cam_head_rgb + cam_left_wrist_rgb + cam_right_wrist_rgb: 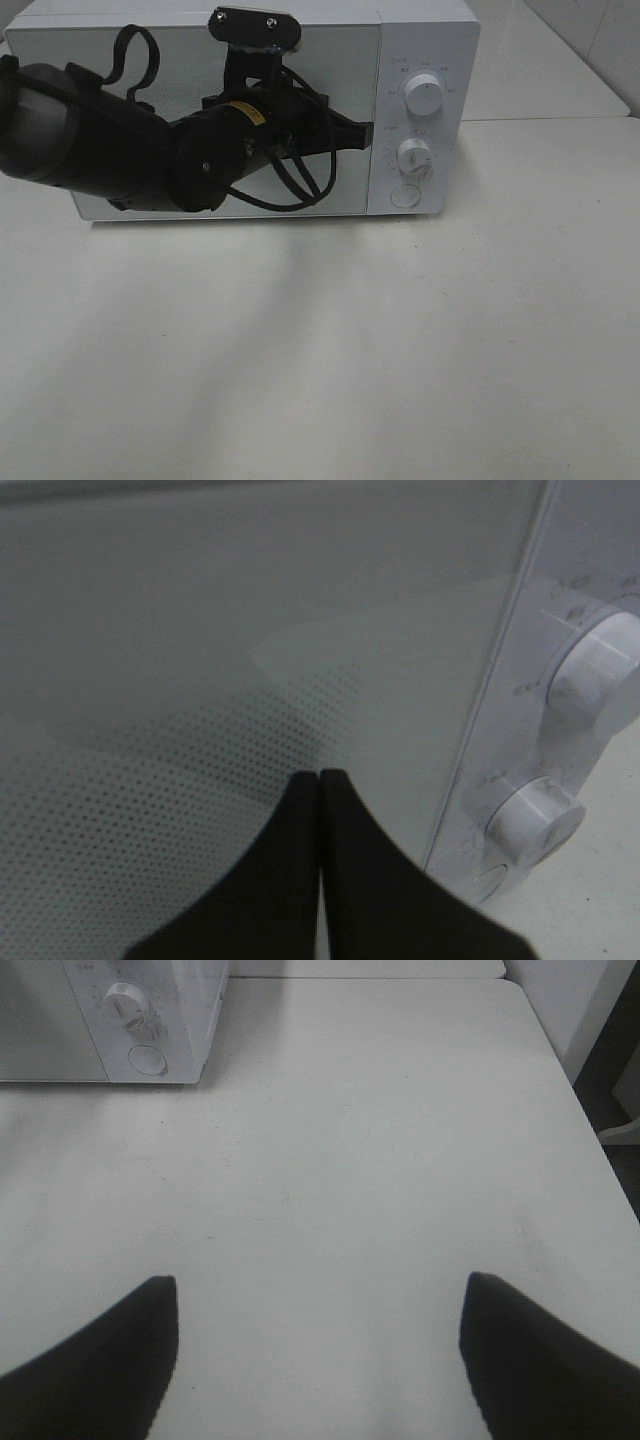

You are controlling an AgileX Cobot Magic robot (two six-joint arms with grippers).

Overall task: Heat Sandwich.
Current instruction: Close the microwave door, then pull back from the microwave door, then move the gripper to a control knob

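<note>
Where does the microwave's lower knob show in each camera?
Exterior high: lower knob on the panel, right of the door, near the left gripper.
Left wrist: lower knob close up, under the upper knob.
Right wrist: lower knob distant, on the microwave.
Shared landmark: the round button beneath it.

Fine dots pattern the grey door of the white microwave; the left pincer is black, the table off-white.
</note>
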